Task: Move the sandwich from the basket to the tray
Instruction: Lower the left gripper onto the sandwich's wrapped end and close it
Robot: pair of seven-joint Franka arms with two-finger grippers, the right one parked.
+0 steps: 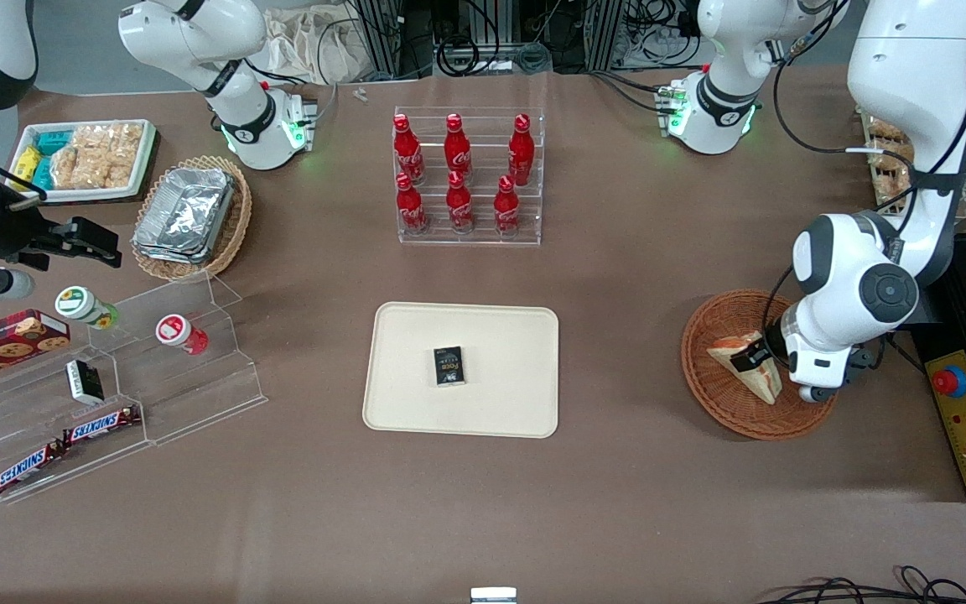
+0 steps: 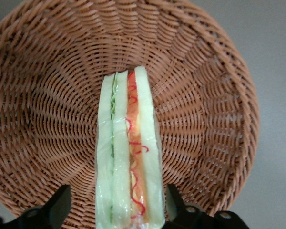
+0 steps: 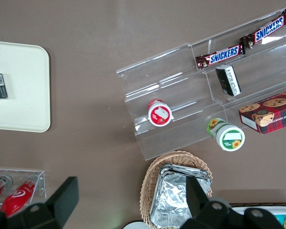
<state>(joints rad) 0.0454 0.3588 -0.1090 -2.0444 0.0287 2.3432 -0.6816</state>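
Hovering low over the basket, the pincer spreads its fingers wide either side of the sandwich, gripping nothing; the sandwich stands on edge inside the basket.

basket rim cropped, sandwich end cut off, gripper jaws partly visible

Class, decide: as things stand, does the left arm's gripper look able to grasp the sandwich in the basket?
Probably yes. The gripper is open, its fingers either side of the upright sandwich in the basket, and nothing is gripped yet.
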